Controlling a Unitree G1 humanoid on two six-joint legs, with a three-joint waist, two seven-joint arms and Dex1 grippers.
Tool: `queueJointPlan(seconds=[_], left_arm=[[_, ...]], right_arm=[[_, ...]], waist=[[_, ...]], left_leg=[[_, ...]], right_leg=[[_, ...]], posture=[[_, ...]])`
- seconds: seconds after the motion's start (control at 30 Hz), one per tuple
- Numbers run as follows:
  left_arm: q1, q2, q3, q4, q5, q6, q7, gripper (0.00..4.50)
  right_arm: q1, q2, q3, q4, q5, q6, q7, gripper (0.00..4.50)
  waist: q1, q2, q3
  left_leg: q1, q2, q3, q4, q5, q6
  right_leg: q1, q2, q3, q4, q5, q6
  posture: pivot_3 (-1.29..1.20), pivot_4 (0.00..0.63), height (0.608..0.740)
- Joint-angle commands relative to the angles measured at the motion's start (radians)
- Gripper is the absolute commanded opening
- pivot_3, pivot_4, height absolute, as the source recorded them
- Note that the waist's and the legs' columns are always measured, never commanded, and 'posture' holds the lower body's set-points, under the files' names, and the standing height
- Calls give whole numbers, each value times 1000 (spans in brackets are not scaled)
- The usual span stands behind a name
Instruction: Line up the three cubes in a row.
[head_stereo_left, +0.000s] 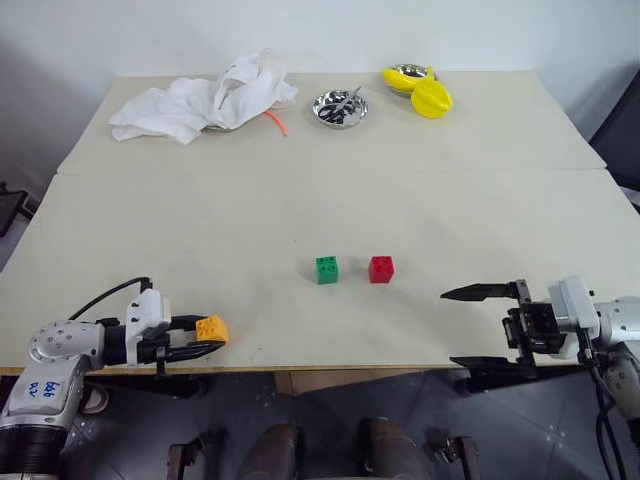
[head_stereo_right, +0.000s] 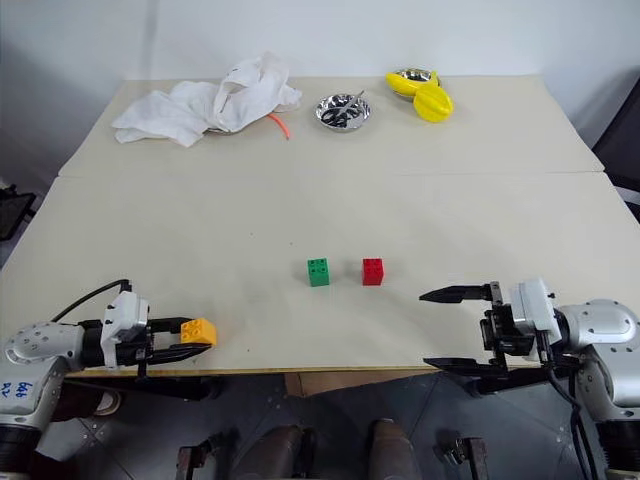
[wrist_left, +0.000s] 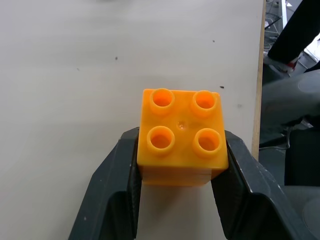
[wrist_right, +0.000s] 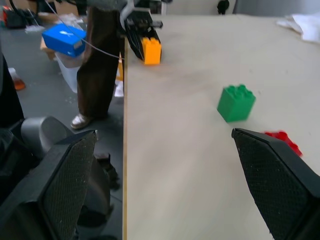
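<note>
Orange-yellow cube (wrist_left: 182, 136) clamped between left fingers (wrist_left: 116, 186); near table (head_stereo_left: 300, 200) edge

Glossy moulded plastic: orange cube (wrist_left: 182, 136), green cube (head_stereo_left: 327, 270), red cube (head_stereo_left: 381, 269); matt, smooth pale table (head_stereo_left: 300, 180); crumpled white cloth (head_stereo_left: 205, 98); shiny metal bowl (head_stereo_left: 339, 109); matt black fingers (wrist_left: 114, 195).

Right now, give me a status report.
Left end effector shut on orange cube. Right end effector open, empty. Green cube beside red cube. Nothing between.
</note>
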Motion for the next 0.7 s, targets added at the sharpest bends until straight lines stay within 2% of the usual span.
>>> queueJointPlan(seconds=[0.03, 0.2, 0.3, 0.43, 0.53, 0.7], left_arm=[[-118, -11, -16, -9, -41, 36, -21, 1540], [-408, -56, -146, 188, 49, 11, -92, 1540], [-574, -116, -232, 390, 147, -76, -123, 1540], [-755, -216, -287, 671, 231, -175, -135, 1540], [-832, -261, -315, 818, 280, -237, -153, 1540], [-872, -270, -323, 962, 337, -309, -164, 1540]], right_arm=[[6, -26, -107, 22, -8, -18, -35, 4500], [76, -50, -187, 44, -27, -31, -20, 4500], [89, -48, -193, 32, -35, -27, -32, 4500], [107, -37, -201, -15, -28, -8, -68, 4500], [144, -20, -203, -62, -27, 1, -94, 4500], [197, -4, -224, -124, -18, 16, -123, 4500]], waist=[[3, 0, 0], [8, 0, 0], [1, 0, 0], [-7, -2, 1], [-4, -3, 2], [-1, -4, 2]], left_leg=[[0, 0, 0, 1, 0, 0], [-1, -1, -1, 4, 0, 0], [-1, -1, 1, 5, 0, 0], [-1, -1, 4, 6, 0, 1], [-2, -1, 4, 7, 0, 1], [-2, -2, 4, 9, 0, 1]], right_leg=[[0, 0, 0, 0, 0, 0], [1, 0, -2, 2, 0, 1], [0, 1, -6, 3, 0, 1], [-1, 4, -7, 9, 1, 2], [-2, 5, -7, 10, 1, 2], [-2, 5, -7, 10, 1, 3]], posture=[[0, 150, 740], [0, 150, 740], [0, 150, 740], [0, 150, 740], [0, 150, 740], [0, 150, 740]])
